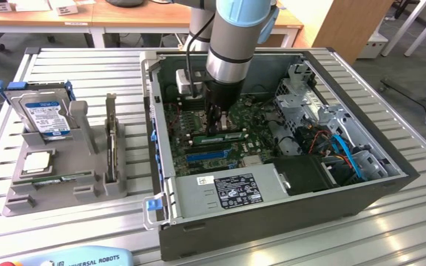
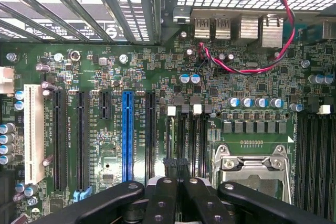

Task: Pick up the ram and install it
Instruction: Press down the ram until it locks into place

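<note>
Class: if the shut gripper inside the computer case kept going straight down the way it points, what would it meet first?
Most likely the green ram stick on the motherboard, directly beneath the gripper; exact depth is unclear.

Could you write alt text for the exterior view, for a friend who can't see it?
A robot arm reaches down into an open computer case on a slatted metal table, its shut gripper just above a green ram stick on the motherboard. At the exterior view's left, a grey holder carries a hard drive, a processor chip and other parts.
</note>
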`<state>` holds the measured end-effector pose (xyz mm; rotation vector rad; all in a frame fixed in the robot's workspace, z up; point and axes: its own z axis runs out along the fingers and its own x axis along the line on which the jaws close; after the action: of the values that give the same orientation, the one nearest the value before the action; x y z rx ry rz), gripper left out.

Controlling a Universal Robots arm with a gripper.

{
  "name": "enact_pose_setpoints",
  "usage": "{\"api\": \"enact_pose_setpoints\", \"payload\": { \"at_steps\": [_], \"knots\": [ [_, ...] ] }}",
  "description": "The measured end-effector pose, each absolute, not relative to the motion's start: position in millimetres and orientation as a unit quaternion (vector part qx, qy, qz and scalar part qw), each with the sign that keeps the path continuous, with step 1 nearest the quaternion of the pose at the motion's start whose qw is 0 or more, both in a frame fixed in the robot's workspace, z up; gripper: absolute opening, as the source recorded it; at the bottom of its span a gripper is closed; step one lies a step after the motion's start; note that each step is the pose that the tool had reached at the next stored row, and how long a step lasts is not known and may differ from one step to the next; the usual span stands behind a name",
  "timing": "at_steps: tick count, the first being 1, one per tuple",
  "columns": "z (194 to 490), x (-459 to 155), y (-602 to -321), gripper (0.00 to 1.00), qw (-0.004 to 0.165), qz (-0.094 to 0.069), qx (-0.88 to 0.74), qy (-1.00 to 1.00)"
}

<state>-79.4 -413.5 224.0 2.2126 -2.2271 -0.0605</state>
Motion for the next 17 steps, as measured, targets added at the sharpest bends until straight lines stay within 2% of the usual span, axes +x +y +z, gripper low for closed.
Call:
{"api": "enact_pose_setpoints", "payload": {
  "at_steps": [17],
  "knots": [
    [222.7, -79.4, -413.5, 0.1, 0.001, -0.019, 0.705, -0.709]
  ]
}}
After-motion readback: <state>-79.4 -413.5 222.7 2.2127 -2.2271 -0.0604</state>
